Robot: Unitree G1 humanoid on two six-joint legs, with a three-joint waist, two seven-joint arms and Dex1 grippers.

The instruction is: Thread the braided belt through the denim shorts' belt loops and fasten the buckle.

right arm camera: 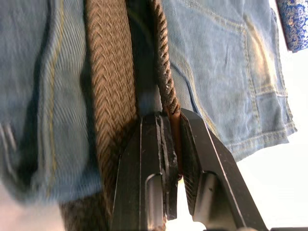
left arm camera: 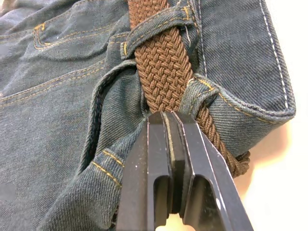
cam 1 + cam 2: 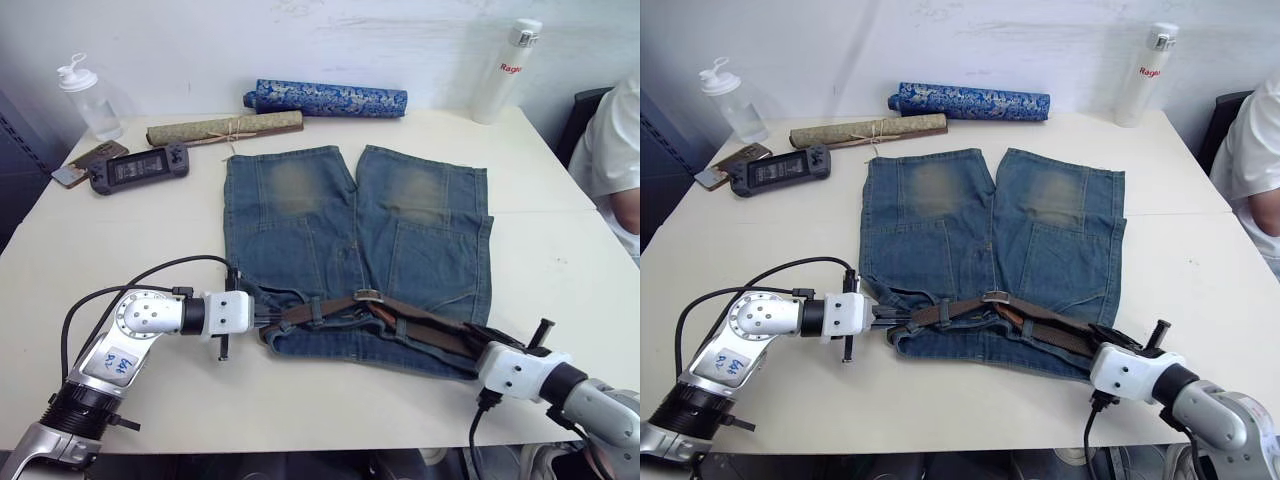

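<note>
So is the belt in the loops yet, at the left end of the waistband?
In. The braided belt passes under two belt loops on the denim shorts, ahead of the left gripper, shut at the waistband.

The denim shorts [image 3: 355,250] lie flat on the table, mid-blue with a faded lighter patch on each leg, the legs pointing away from the robot and the waistband along the near edge. The braided belt [image 3: 400,318], a dark-brown woven strap, runs along that waistband, threaded under several belt loops [image 2: 154,30], short strips of the same denim with yellow stitching. Near the waist's middle the silver buckle [image 3: 368,294] rests on the fabric. At the shorts' left end the strap passes under a loop and doubles back along the waistband corner. At the right end two stretches of strap lie side by side over the denim.
</note>
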